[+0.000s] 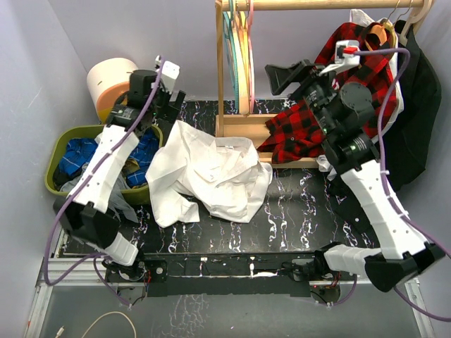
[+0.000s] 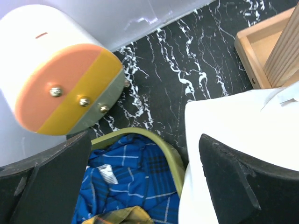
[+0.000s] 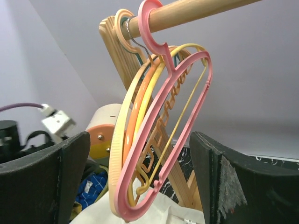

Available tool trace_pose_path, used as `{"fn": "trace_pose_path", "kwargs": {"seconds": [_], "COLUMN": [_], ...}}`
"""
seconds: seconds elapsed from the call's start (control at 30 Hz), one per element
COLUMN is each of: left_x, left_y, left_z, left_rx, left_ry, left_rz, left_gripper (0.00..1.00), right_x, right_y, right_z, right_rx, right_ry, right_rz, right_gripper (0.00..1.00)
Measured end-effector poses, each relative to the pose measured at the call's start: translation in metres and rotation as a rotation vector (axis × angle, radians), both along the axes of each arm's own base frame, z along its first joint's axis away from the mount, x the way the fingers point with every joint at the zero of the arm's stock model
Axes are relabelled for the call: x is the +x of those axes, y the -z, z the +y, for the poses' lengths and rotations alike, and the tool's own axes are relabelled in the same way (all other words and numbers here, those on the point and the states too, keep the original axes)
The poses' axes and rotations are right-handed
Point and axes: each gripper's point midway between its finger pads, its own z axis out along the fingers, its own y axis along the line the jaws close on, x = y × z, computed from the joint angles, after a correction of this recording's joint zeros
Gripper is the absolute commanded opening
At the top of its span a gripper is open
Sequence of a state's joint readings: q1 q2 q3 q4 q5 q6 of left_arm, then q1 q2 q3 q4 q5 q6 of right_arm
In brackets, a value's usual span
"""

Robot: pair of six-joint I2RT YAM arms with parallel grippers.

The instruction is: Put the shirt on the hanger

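The only label in sight is a small white tag (image 2: 106, 173) on the blue checked garment (image 2: 140, 163) in the green basket (image 1: 69, 132); its print is too small to read.

The left gripper (image 2: 145, 140) has its jaws spread wide and holds nothing, hanging above the basket's right rim and the left edge of the shirt (image 1: 211, 172). The shirt lies crumpled on the table (image 1: 296, 204), just right of the basket.

The right gripper (image 3: 140, 140) is also spread wide and empty. It faces the hanger (image 3: 140, 151), which hangs on the far wooden rod (image 3: 196, 11) with other hangers.
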State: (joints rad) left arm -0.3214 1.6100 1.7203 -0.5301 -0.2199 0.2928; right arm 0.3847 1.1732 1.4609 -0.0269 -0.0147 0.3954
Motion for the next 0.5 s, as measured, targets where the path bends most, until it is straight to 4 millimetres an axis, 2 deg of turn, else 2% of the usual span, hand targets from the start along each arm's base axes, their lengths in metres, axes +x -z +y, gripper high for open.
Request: {"fn": "trace_pose_path", "kwargs": {"seconds": [0.07,0.17,0.27,0.33,0.4,0.5], "left_x": [-0.011,-0.021,-0.029,-0.035,-0.04,-0.047], "left_y": [-0.022,-0.037,-0.034,-0.029,-0.026,-0.024], "left_z": [0.011,0.035,0.068,0.083,0.089,0.088], "left_rx": [-0.011,-0.042,-0.07,-0.087,-0.105,-0.123], "left_ry": [0.001,-0.018,-0.06,-0.078,-0.078,-0.059], "left_rz": [-0.046,-0.074,-0.058,-0.035,-0.013,0.001], "left_gripper": [0.97,0.97,0.97,0.97,0.97,0.97], "right_x": [0.011,0.029,0.043,0.049,0.052,0.053], "right_y": [0.003,0.016,0.035,0.043,0.044,0.038], "right_z": [0.007,0.018,0.027,0.034,0.039,0.049], "right_rx": [-0.006,-0.013,-0.028,-0.033,-0.035,-0.037], "right_ry": [-0.013,-0.032,-0.049,-0.059,-0.067,-0.085], "right_rz": [0.023,0.076,0.142,0.172,0.185,0.187], "right_gripper": [0.89,0.89,0.89,0.89,0.88,0.88]}}
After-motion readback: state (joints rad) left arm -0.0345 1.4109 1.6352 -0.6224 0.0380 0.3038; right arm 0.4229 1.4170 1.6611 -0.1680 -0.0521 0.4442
